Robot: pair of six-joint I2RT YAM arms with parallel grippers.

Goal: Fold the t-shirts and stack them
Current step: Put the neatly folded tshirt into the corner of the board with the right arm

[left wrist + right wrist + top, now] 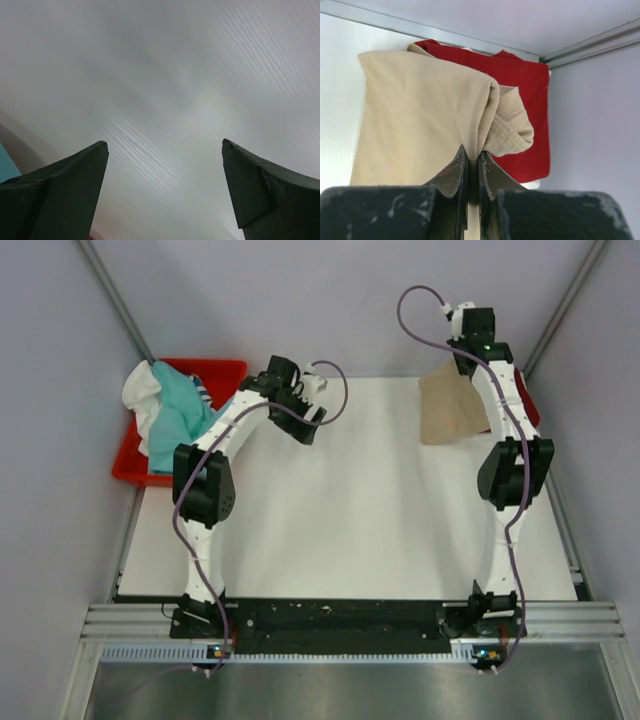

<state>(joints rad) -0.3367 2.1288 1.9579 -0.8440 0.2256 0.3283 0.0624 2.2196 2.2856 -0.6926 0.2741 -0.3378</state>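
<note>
Right claw is pressed together, pinching a fold of the tan-beige t-shirt, up at two o'clock on the worktop, where it lies over the dark red t-shirt. Left claw is spread wide, gripping nothing. Teal t-shirt and white t-shirt sit heaped in the red tray at ten o'clock.

White-shelled left arm and right arm carry bulky black joint housings and looping purple cables; tool fingers are dark, scuffed wedges.
</note>
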